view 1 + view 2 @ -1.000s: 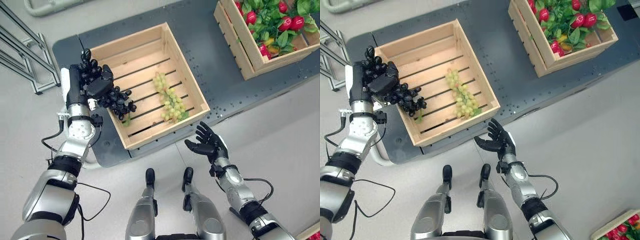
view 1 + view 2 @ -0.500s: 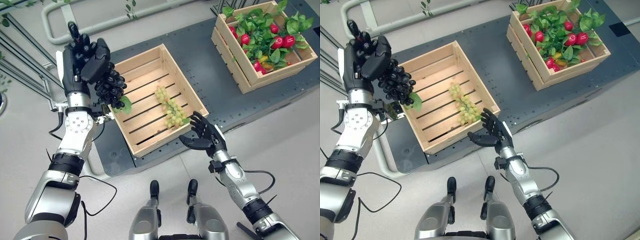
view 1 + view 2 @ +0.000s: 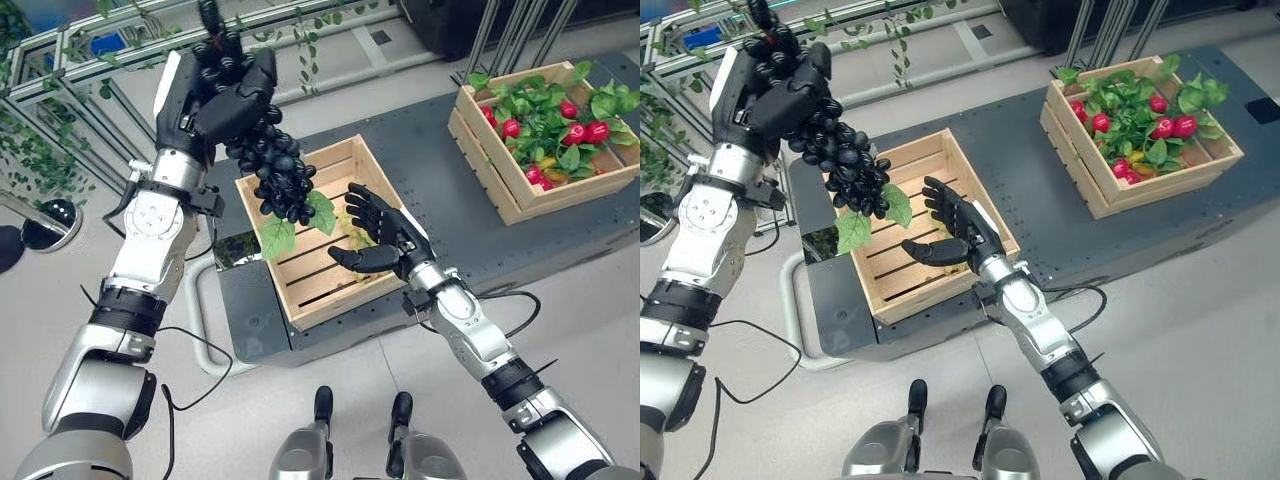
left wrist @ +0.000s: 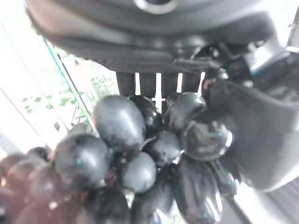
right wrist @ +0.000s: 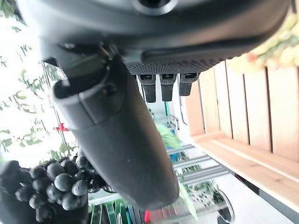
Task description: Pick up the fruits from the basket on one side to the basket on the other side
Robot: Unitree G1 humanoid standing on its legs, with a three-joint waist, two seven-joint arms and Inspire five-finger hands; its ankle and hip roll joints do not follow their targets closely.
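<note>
In the left eye view, the left hand (image 3: 222, 95) is hanging raised above the far left corner of the near basket (image 3: 303, 290), its fingers (image 3: 212, 58) and thumb curling round the top of the black grape bunch (image 3: 275, 175). The bunch is dangling clear of the slats, with two green leaves (image 3: 280, 235) trailing from its lower end. The right hand (image 3: 385, 240) is reaching over the near right part of the same basket, palm turned toward the bunch, fingers spread and relaxed, grasping nothing. The basket is sitting on the dark counter (image 3: 440, 215), and the far basket (image 3: 520, 190), holding red fruits (image 3: 573, 133) among green leaves, is standing well apart at the far right of the counter.

In the right eye view, the same bunch (image 3: 845, 165) is hanging from the left hand (image 3: 775, 90) beside the near basket's far left corner (image 3: 890, 165), and the right hand (image 3: 958, 228) is hovering open over the slats, near the bunch but apart from it.

In the left wrist view, the dark grapes (image 4: 140, 154) are pressing against the palm, and the thumb (image 4: 254, 135) is closing on them from one side.

In the right wrist view, the thumb (image 5: 117, 140) is standing straight, the fingers (image 5: 161, 86) are extending, and the wooden slats (image 5: 252, 116) are showing past them; the black bunch (image 5: 56, 189) is showing beyond, with pale green grapes (image 5: 275, 46) blurred at the edge.
</note>
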